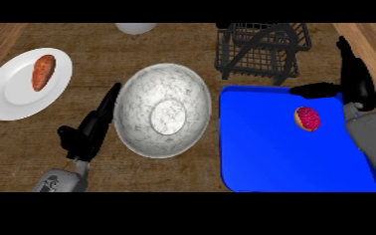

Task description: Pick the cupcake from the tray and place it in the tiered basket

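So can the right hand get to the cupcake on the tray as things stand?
Probably yes. The right hand is open close beside the cupcake, which lies alone on the blue tray, and nothing stands between them.

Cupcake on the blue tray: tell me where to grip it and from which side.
Pinch the cupcake across its sides, coming down from the right, where the right robot hand hangs open. It is small, roundish, alone on the blue tray, so both sides look free.
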Robot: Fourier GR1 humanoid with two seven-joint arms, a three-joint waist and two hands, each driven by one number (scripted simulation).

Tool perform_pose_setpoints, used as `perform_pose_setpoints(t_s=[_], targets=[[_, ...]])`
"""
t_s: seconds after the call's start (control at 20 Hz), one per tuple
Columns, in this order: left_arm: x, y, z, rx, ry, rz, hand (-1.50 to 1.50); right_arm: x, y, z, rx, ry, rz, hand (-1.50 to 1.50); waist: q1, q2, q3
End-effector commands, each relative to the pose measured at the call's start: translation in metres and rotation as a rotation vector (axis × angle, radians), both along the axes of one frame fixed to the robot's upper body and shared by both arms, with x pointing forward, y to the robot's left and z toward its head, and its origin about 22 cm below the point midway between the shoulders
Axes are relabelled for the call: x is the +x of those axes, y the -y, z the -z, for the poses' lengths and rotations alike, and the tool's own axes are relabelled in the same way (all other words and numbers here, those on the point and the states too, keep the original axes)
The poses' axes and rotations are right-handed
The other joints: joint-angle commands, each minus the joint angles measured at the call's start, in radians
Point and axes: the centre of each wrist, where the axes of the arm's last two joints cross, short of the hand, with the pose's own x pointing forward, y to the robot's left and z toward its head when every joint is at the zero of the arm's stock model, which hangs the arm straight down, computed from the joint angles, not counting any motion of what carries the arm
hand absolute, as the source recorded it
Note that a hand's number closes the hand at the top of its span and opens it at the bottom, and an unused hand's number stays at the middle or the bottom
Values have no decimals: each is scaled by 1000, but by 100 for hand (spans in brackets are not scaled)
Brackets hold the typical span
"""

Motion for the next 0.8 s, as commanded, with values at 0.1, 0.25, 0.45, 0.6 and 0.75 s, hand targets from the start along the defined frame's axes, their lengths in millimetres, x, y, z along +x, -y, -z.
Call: perform_pose_setpoints(t_s=[0.1,0.25,0.45,0.6,0.75], targets=[[5,-2,-1,5,5,13,0,3,-4,-29,-302,-447,-5,-150,4,-3,-2],[8,5,3,-6,-19,13,0,10,-35,-67,-325,-574,-46,-150,-4,0,4],[11,15,-6,-3,10,12,0,12,-81,-109,-313,-649,-30,-150,9,4,9],[3,7,-2,-14,-10,22,0,-3,-85,-99,-301,-678,-16,-150,1,4,11],[2,1,-1,-13,-4,25,0,-2,-75,-100,-304,-672,30,-150,5,7,12]])
